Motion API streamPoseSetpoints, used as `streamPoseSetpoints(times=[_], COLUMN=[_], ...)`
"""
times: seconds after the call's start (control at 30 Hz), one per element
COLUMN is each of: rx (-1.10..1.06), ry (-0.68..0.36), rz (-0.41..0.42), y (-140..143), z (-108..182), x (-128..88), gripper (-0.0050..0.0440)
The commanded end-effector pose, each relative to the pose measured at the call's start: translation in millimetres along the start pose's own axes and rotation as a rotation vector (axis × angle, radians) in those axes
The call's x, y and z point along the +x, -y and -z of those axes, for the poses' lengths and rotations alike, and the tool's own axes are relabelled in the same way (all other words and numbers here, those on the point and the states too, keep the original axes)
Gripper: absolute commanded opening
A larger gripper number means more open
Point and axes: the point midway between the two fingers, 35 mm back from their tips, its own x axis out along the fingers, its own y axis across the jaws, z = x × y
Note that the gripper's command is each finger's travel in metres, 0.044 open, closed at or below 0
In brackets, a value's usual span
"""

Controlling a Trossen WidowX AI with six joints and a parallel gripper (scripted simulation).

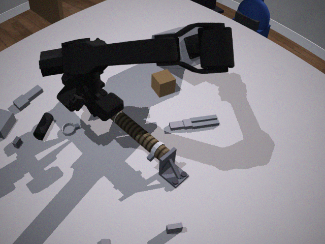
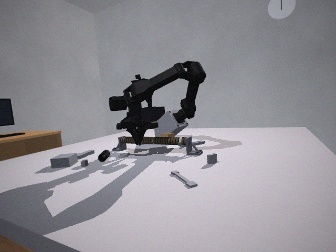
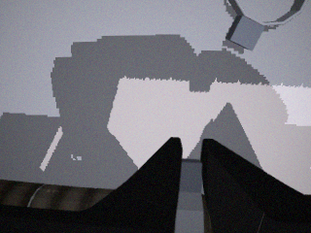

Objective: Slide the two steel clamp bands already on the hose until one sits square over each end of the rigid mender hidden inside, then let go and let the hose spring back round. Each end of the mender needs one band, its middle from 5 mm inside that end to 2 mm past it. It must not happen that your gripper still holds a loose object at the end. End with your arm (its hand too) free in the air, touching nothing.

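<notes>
- Top: pale table (image 1: 236, 199) (image 2: 258, 189) (image 3: 29, 92), barred with grey shadows; wood floor (image 1: 15, 31) at upper left; blue rounded object (image 1: 256, 12) at upper right
- Same view: ribbed hose (image 1: 131, 128) (image 2: 163, 140) (image 3: 63, 196) slanting from centre left to a grey bracket (image 1: 166, 166) (image 2: 189, 146) below centre; one steel band (image 1: 158, 146) (image 2: 180, 142) around it, near that bracket; tan cube (image 1: 164, 83) (image 2: 168, 134) above centre; black cylinder (image 1: 43, 126) (image 2: 103, 155) at left
- Exterior: grey walls (image 2: 217, 54), round clock (image 2: 281, 8) at upper right, monitor (image 2: 5, 111) on a wooden desk (image 2: 29, 140) at left; gripper (image 1: 95, 107) (image 2: 138, 143) (image 3: 190, 148) pointing down at the hose, left of centre
- Wrist: jaws nearly together, a narrow gap filled by the grey tab of the second band (image 3: 190, 177), lower centre; hose at lower left, loose ring clamp (image 3: 246, 32) on the table at upper right; mender hidden
</notes>
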Motion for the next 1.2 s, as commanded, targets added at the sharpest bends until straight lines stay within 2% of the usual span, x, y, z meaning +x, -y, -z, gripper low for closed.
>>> streamPoseSetpoints(times=[0.0, 0.07, 0.2, 0.63, 0.73, 0.87, 1.0, 1.13, 1.17], rx=[0.002, 0.002, 0.001, 0.001, 0.001, 0.001, 0.001, 0.006, 0.006], ry=[0.000, 0.000, 0.000, 0.000, 0.000, 0.000, 0.000, 0.006, 0.006], rz=[0.002, 0.002, 0.000, 0.000, 0.002, 0.000, 0.000, 0.000, 0.000], y=[2, 2, 1, 1, 1, 1, 1, 2, 2], z=[0, 0, 0, 0, -1, 0, 0, 0, 0], x=[0, 0, 0, 0, -14, -48, -50, -47, -47], gripper=[0.0000, 0.0000, 0.0090, 0.0090, 0.0090, 0.0090, 0.0090, 0.0186, 0.0186])
